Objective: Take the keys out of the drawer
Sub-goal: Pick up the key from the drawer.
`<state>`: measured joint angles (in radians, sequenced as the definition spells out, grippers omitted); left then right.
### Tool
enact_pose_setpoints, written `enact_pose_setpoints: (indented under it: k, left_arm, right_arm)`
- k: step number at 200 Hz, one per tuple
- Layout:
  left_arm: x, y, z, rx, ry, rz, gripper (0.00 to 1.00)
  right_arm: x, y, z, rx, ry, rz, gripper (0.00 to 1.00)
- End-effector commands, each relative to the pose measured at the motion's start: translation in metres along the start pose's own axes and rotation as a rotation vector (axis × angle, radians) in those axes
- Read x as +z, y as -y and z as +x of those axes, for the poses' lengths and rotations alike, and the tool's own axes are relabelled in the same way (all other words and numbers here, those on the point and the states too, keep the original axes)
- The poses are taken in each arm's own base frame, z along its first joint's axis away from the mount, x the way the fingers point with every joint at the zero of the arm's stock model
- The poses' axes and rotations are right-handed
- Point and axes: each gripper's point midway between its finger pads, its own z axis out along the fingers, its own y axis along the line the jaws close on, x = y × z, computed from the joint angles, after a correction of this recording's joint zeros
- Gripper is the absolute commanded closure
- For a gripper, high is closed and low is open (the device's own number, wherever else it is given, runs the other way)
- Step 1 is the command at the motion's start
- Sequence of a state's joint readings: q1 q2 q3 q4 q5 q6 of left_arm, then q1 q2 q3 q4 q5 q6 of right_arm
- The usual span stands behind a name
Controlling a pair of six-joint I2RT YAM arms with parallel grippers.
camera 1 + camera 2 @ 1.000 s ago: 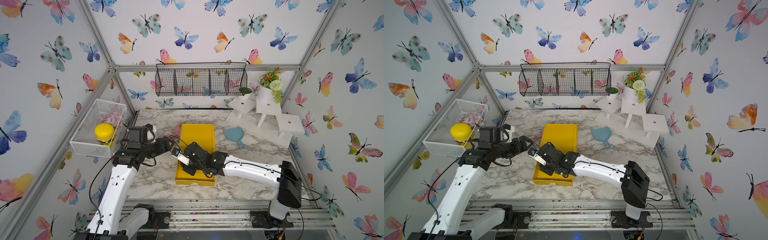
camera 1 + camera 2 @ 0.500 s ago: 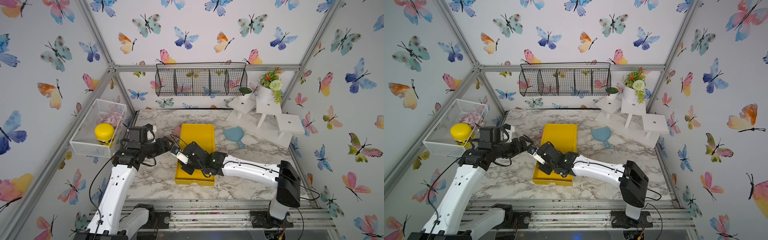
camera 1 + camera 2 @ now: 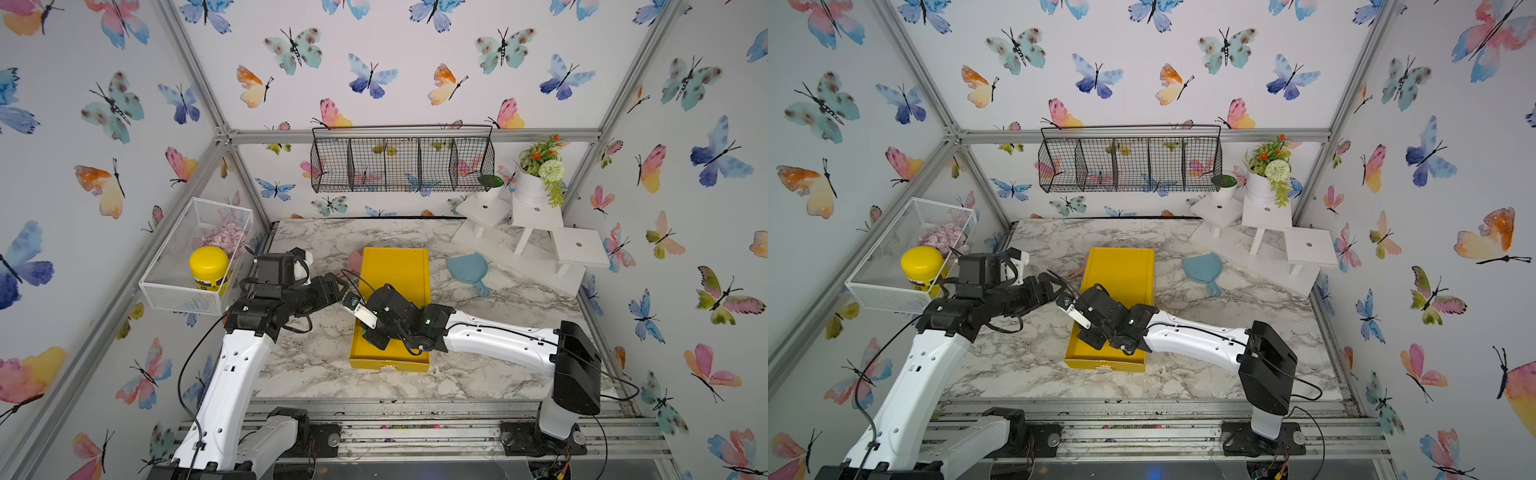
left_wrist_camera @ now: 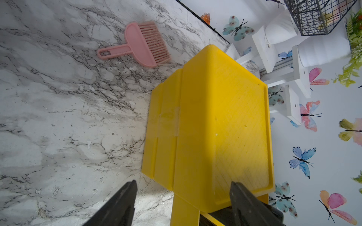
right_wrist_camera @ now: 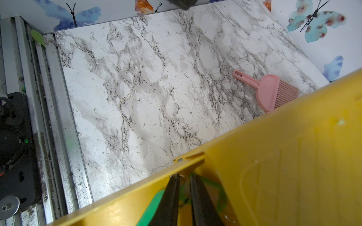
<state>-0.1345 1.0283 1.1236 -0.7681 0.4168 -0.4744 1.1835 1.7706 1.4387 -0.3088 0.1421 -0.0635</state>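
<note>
right claw (image 5: 185, 195): fingers (image 5: 172, 195) drawn almost together, pinching the keys (image 5: 154, 203) by their ring (image 5: 184, 185). It's down inside the drawer (image 5: 127, 197), against the side wall on the left-arm side, close to where the drawer enters the case (image 4: 225, 127). Can't tell how firm the pinch is. Only green tags (image 5: 220, 193) show; any other keys are hidden under the claw.

Risks, my read:
- Thin ring at the very tips: it can roll out on the lift, and the bunch drops back into the drawer.
- Tips just beside the drawer wall: a slanted pull could hook a tag or finger on the rim and drag the drawer along (it looks light).
- Case mouth is right there too, so pulling toward it could snag.
- left claw (image 4: 184, 203) hangs spread wide at the case's corner, holding nothing (touching or not, can't tell). Both top views show the wrists near each other, so exiting that way risks arm contact.

Room:
- Straight up from the drawer is open.
- Table (image 3: 316, 353) on the drawer's left-arm side is bare out to the rail (image 5: 58, 117); brush (image 5: 270, 92) lies further back, beside the case.
- Bare marble in front of the drawer.
- Scoop (image 3: 467, 270) is well apart on the drawer's other side.
</note>
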Motion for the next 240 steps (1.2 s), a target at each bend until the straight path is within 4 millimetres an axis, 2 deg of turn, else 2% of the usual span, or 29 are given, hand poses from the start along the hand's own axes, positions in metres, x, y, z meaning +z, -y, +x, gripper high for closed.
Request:
enact_pose_setpoints:
  k: [1, 93, 148, 195, 240]
  left_arm:
    - [-0.006, 0.006, -0.002, 0.029, 0.018, 0.009, 0.20]
    - [-0.008, 0.007, -0.003, 0.030, 0.022, 0.014, 0.20]
    - [-0.010, 0.010, -0.007, 0.034, 0.037, 0.017, 0.20]
    - [-0.019, 0.017, -0.020, 0.060, 0.088, 0.018, 0.22]
    - [-0.036, 0.046, -0.041, 0.170, 0.181, 0.088, 0.23]
  right_arm:
    - [-0.001, 0.003, 0.007, 0.016, -0.016, 0.009, 0.84]
    - [-0.020, 0.011, -0.014, 0.000, 0.049, 0.030, 0.92]
    - [-0.037, 0.008, -0.025, -0.003, 0.098, 0.005, 0.96]
    - [-0.065, 0.006, -0.044, -0.019, 0.172, -0.036, 0.97]
    - [-0.100, 0.015, -0.054, -0.001, 0.190, -0.017, 0.98]
